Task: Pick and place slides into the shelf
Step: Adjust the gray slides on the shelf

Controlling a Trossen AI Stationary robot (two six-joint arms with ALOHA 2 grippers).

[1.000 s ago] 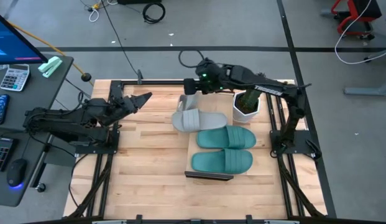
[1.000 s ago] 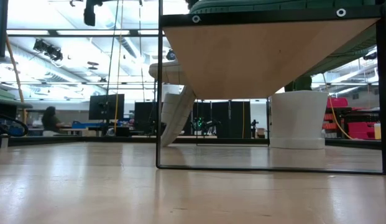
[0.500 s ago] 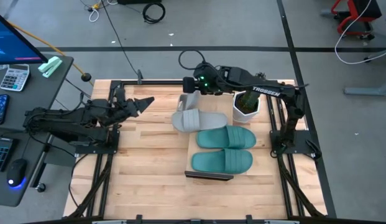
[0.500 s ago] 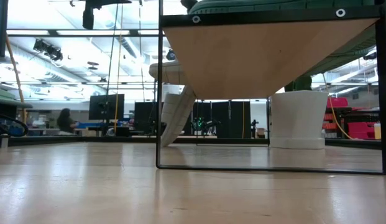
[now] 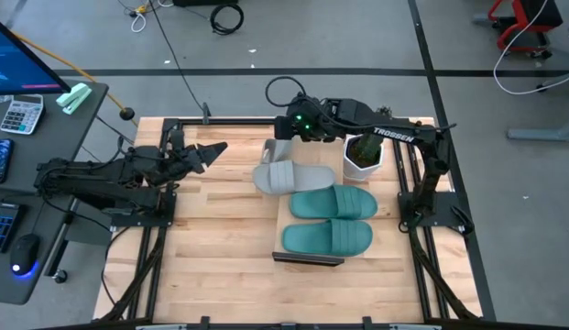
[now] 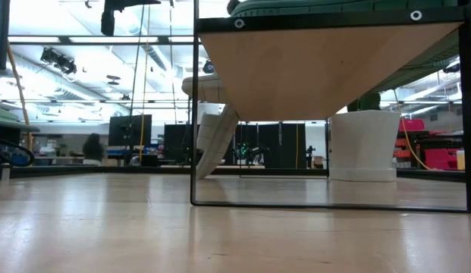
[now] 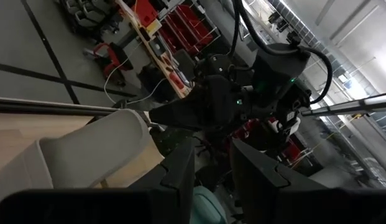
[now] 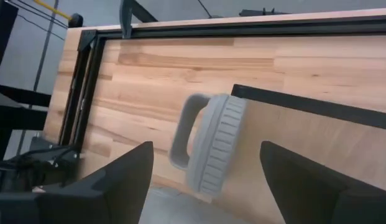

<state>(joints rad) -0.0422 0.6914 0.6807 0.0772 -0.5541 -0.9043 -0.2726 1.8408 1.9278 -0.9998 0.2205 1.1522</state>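
The shelf (image 5: 283, 223) is a raised light-wood board. Two teal slides (image 5: 333, 203) (image 5: 327, 238) lie flat on it, side by side. One grey slide (image 5: 293, 176) lies across its far part, and its toe juts past the left edge. The second grey slide (image 8: 208, 149) stands tilted with its lower edge on the tabletop and leans against the shelf's far corner (image 6: 216, 140). My right gripper (image 8: 205, 180) hovers open above this slide, one finger on either side, touching nothing. My left gripper (image 5: 211, 147) waits open over the table's far left.
A white pot with a green plant (image 5: 362, 154) stands on the table just right of the shelf's far end, under my right arm. Dark frame rails (image 5: 220, 119) run along the table's edges. Bare slatted tabletop (image 5: 211, 238) lies left of the shelf.
My right gripper has shifted a little toward the table's right. The slides and the shelf have kept their places.
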